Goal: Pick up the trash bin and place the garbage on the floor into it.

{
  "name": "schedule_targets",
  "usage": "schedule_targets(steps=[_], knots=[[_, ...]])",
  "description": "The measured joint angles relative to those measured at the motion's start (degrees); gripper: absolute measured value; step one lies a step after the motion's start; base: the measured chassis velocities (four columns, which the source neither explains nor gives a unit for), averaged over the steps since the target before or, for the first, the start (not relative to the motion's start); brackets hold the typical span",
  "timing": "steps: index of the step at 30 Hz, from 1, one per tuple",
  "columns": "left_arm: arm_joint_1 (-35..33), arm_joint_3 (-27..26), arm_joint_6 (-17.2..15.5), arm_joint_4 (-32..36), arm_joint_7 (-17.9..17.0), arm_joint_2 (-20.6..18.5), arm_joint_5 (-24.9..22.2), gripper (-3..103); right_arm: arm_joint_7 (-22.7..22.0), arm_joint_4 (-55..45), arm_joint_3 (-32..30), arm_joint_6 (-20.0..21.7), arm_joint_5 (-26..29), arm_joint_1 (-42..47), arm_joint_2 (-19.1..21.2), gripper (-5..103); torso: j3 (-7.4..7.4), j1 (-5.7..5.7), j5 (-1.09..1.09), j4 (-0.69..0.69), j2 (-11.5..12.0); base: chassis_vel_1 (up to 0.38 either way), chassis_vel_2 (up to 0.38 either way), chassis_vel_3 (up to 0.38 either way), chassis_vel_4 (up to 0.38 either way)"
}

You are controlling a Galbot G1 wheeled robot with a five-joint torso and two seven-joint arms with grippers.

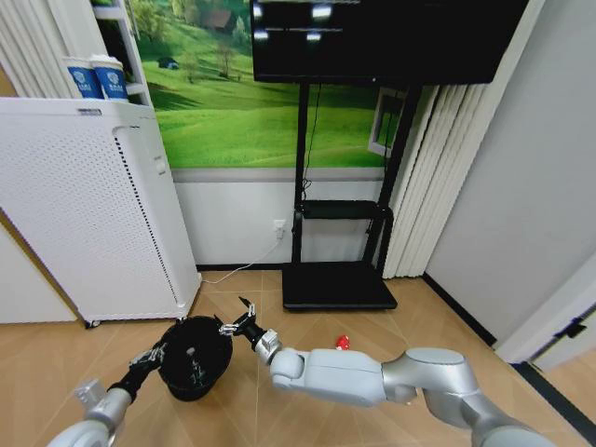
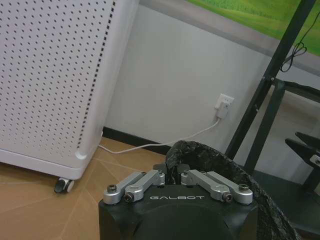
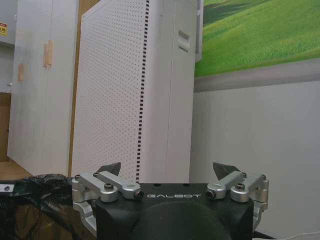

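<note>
Left gripper (image 1: 160,353): jaws pinching trash bin (image 1: 196,357) rim.
Right gripper (image 1: 244,325): jaws spread, just beside bin's opposite rim.
Garbage (image 1: 343,342): to the right of right jaws, floor.

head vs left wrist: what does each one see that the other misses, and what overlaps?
Head only: a small red piece of garbage on the floor; the TV screen on its stand; two blue-and-white cups on the shelf.

Left wrist only: the left claw up close, shut on the bin's bag-lined rim.

Both: the right claw, the wall socket with its plug, the bin, the white perforated cabinet, the white cable, the green landscape poster.
</note>
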State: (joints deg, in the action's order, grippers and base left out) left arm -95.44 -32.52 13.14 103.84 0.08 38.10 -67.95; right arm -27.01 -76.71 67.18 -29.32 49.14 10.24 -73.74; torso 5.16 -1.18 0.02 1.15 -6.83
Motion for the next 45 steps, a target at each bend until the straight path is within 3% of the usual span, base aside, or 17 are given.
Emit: schedule_targets(steps=[10,15,21,27,29,33,36,45], knots=[[-1.1,0.22,0.03,2.37,0.03,0.54,1.18,8,-0.46,0.27,-0.93,-0.43,-1.15,0.67,0.87,100,0.0,0.01,-0.01,0.01,0.0,-0.182,-0.181,0.182,0.172],[-2.37,0.15,0.06,3.76,-0.12,1.54,2.14,8,-3.69,2.1,-1.27,1.3,-4.27,1.8,-0.01,100,0.01,0.0,0.01,0.02,0.01,-0.258,-0.25,0.261,0.248],[-4.16,-0.29,0.26,4.28,0.17,2.73,3.19,8,-4.1,2.11,-1.79,2.24,-3.17,2.81,1.26,100,0.01,0.0,0.01,0.03,0.01,-0.17,-0.189,0.149,0.153],[-5.52,-0.82,0.63,4.86,0.26,3.98,3.94,8,-6.73,2.53,-2.23,3.07,-8.56,4.08,1.83,100,0.0,0.0,-0.02,0.01,0.01,-0.008,-0.015,0.01,0.006],[-6.03,-1.01,0.72,4.98,0.35,4.27,4.1,8,-6.95,2.14,-2.25,3.46,-8.34,4.13,2.07,100,0.0,0.0,-0.02,0.01,0.01,0.0,0.0,0.0,0.0],[-8.28,-1.58,1.36,5.08,1.48,5.71,6.05,8,-7.27,-0.31,-1.77,5.56,-0.09,3.93,2.65,100,0.0,0.0,-0.02,0.01,0.02,0.0,0.0,0.0,0.0],[-9.78,-1.83,1.56,5.74,2.05,6.47,6.74,8,-7.55,-0.74,-1.66,5.98,3.0,3.93,2.28,100,0.0,0.0,-0.02,0.0,0.02,0.0,0.0,0.0,0.0],[-12.37,-3.34,1.83,7.27,3.02,6.92,7.43,8,-6.71,1.28,-0.29,4.53,1.81,3.5,1.64,100,0.0,0.01,-0.03,0.0,0.01,-0.085,0.046,0.089,-0.029]])
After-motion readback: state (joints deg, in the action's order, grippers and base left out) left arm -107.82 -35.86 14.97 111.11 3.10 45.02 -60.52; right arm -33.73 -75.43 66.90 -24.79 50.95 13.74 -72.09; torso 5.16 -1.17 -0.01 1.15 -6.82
